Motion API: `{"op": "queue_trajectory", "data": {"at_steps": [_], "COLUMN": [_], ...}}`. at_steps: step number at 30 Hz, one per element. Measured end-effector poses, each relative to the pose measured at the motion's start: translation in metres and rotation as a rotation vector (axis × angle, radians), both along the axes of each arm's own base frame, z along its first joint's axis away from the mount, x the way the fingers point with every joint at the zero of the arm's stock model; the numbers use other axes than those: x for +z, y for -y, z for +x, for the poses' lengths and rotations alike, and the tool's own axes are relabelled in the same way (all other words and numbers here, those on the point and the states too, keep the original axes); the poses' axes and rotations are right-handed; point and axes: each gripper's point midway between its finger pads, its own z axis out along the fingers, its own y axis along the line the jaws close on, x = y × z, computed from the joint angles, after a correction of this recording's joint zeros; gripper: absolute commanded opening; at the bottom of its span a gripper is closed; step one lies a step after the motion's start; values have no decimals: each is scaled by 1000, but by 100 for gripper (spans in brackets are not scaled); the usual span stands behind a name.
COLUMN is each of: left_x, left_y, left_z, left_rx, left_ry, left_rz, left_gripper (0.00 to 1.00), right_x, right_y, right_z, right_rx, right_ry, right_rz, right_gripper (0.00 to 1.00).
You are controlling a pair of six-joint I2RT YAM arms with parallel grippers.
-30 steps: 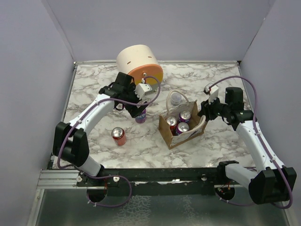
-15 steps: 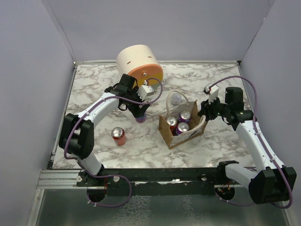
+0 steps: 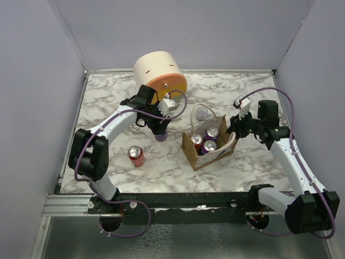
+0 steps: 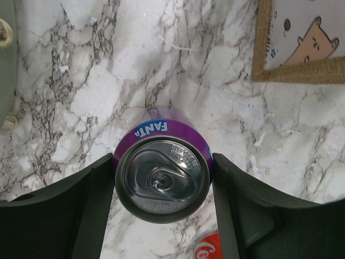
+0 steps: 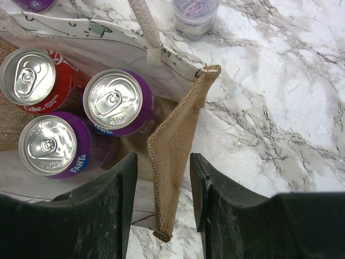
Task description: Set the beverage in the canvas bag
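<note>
Left wrist view: the purple can (image 4: pixel 161 186), upright on the surface (image 4: pixel 81 81) outside the canvas bag (image 4: pixel 302 70), is flanked by the left hand (image 4: pixel 163 159). Whether it is clamped cannot be told, so a slip is risked. The bag's wall is between the right hand's open fingers.

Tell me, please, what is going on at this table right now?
Two robot arms are packing drink cans into a small bag. The left pincer sits around a purple can standing on the table, fingers close against both sides; the can is gripped. The right pincer is open around the bag's side wall. Three cans are inside, and a red can stands outside.
</note>
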Motion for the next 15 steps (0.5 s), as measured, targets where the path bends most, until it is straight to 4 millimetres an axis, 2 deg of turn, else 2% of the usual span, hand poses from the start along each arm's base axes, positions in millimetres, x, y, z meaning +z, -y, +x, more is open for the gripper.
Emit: {"op": "queue_trajectory", "data": {"at_steps": [4, 6, 9, 12, 15], "left_x": [13, 31, 74, 130, 178], "left_y": [-4, -3, 0, 3, 8], "left_z": [-6, -4, 3, 6, 2], "left_rx": [-23, -32, -41, -50, -68], "left_ry": [1, 35, 134, 258, 342], "left_rz": [16, 7, -30, -93, -158], "left_gripper": [0, 0, 0, 0, 0], "right_x": [-2, -2, -2, -3, -3], "right_y": [1, 3, 5, 8, 12], "right_z": [0, 1, 2, 4, 5], "right_rx": [-6, -12, -25, -43, -61], "right_ry": [-3, -1, 1, 5, 5], "right_rz": [-6, -11, -21, -34, -43], "right_gripper": [43, 40, 36, 32, 27]}}
